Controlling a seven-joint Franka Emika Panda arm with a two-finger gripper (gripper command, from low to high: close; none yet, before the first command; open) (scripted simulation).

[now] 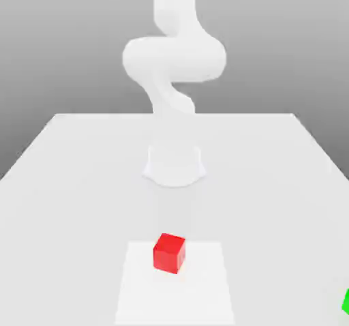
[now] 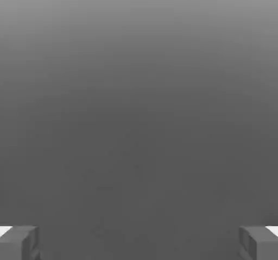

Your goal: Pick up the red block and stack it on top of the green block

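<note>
The red block (image 1: 169, 252) sits on the white table (image 1: 75, 181) near its front edge, about midway across the exterior view. Only a sliver of the green block (image 1: 345, 301) shows, at the exterior view's right border, near the front. The white arm (image 1: 174, 58) rises behind the red block, and I cannot make out the hand in that view. In the hand view my gripper (image 2: 139, 245) is open: its grey fingertips (image 2: 19, 242) stand far apart with nothing between them. That view holds only plain grey, with no block in it.
The arm's round base (image 1: 174, 164) stands on the table behind the red block. A lighter square patch (image 1: 204, 290) lies under and around the red block. The table's side edges run off toward the back.
</note>
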